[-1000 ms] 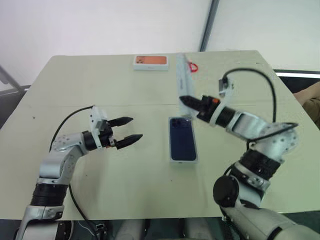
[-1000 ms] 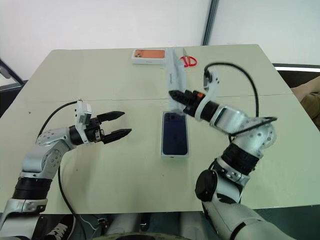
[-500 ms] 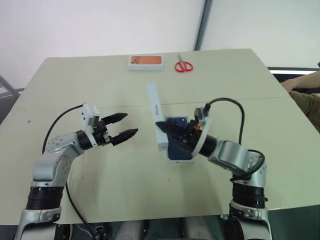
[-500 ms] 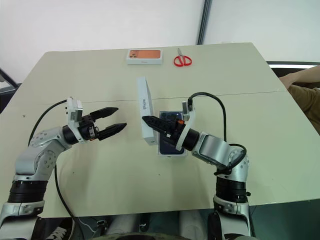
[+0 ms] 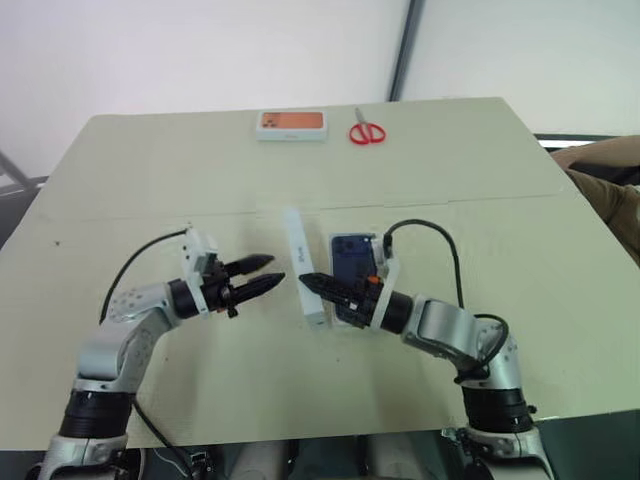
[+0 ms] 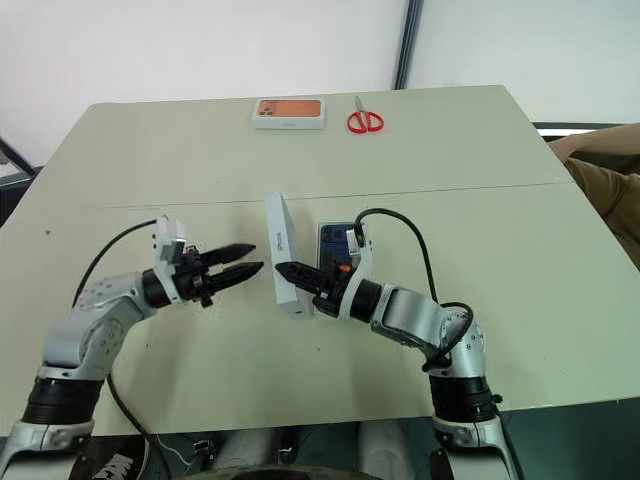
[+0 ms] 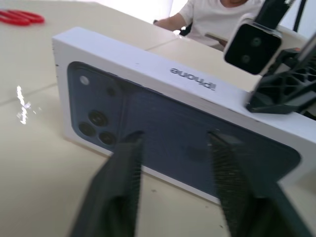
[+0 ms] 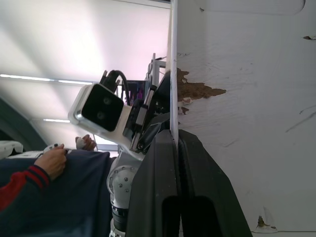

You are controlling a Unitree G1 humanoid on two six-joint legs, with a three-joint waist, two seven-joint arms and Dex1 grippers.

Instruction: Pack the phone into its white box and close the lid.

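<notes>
Lid: stands on its long edge near the middle of the table, printed blue face toward the left arm, pale scuffed inside toward the right arm.
Left gripper: level, aimed at the printed face, not touching; fingers part-spread with nothing between them.
Left risk: if it pushes in before the lid is tipped over, it could knock the lid flat the wrong way or twist it out of the other grip.
Right gripper: pinched tight on one thin wall of the lid, seen edge-on in the right wrist view.
Right risk: a single-wall pinch gives little hold; the lid may swivel or slip as it is carried across.
Phone: lies just beside the lid, toward the table's right edge, apparently seated in the white box, though the arm hides much of it.
Closing risk: a tilted lid could catch the rim, jam, or drag the tray sideways.
Far edge: orange-topped box and red scissors, close side by side.
</notes>
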